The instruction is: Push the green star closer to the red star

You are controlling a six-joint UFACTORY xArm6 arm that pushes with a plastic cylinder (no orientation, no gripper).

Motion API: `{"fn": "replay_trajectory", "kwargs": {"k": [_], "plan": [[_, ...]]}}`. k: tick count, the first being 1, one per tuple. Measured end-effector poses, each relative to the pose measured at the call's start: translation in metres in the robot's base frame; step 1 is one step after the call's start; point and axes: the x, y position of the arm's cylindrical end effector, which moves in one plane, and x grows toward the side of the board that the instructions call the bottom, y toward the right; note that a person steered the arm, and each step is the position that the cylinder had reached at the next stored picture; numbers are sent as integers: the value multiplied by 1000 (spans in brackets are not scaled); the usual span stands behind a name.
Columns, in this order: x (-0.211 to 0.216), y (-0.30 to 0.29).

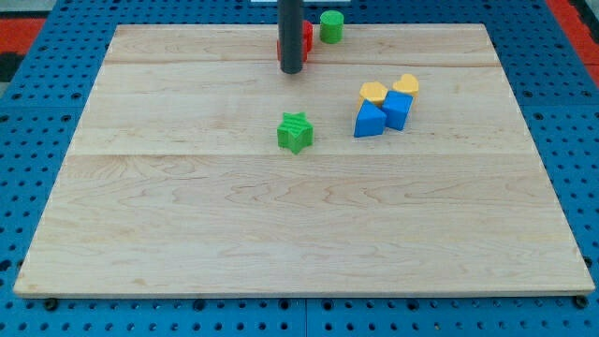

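Upright, my tip (292,70) hides red block (306,39).

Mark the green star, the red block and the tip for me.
green star (295,132): camera view, its top face.
red block (306,39): camera view, the edge showing right of the rod.
my tip (292,70): camera view, the rod's very end.

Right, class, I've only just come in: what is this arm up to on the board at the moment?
A single arm ending in a dark rod is working over a wooden board. My tip sits near the view's top, right in front of a red block whose shape is mostly hidden. The green star lies below it, apart and not touched. A green cylinder stands to the right of the red block. Two blue blocks and two yellow blocks cluster at the view's right.
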Motion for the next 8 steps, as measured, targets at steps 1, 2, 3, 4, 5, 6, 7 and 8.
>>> {"fn": "replay_trajectory", "kwargs": {"k": [1,2,3,4,5,6,7,8], "plan": [[-6,22],[-14,22],[2,22],[69,31],[109,49],[136,49],[138,-13],[89,-45]]}}
